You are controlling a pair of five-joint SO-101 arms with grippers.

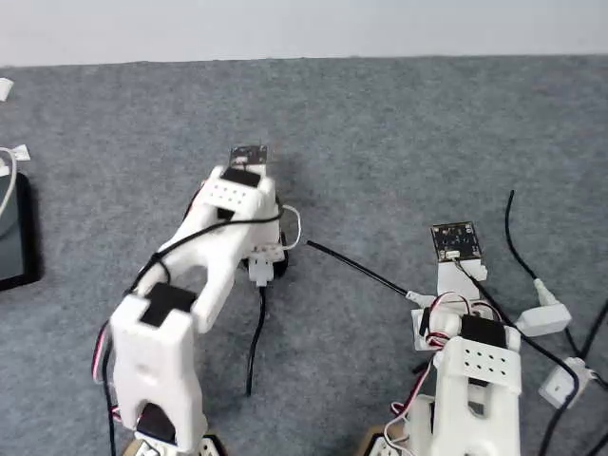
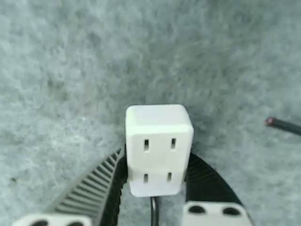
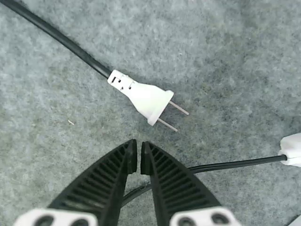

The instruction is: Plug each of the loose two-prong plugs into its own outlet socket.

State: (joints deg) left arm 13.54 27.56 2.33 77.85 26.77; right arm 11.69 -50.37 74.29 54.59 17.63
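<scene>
**Block gripped, plug loose**

High view: the plug (image 1: 416, 297) lies apart from the outlet block (image 1: 259, 270), its long axis in line with its cable (image 1: 356, 271) and its prongs pointing away from the block.
Left wrist view: the left gripper (image 2: 155, 162) clamps the block.
Right wrist view: the right gripper (image 3: 138, 151) is pinched together and empty, near the plug.

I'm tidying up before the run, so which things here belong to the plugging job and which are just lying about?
Job:
outlet block
two-prong plug on its black cord
two other white outlet blocks on cords, one with a plug at it

Lying about:
dark flat device at the left edge
small white scrap near the far left corner
</scene>
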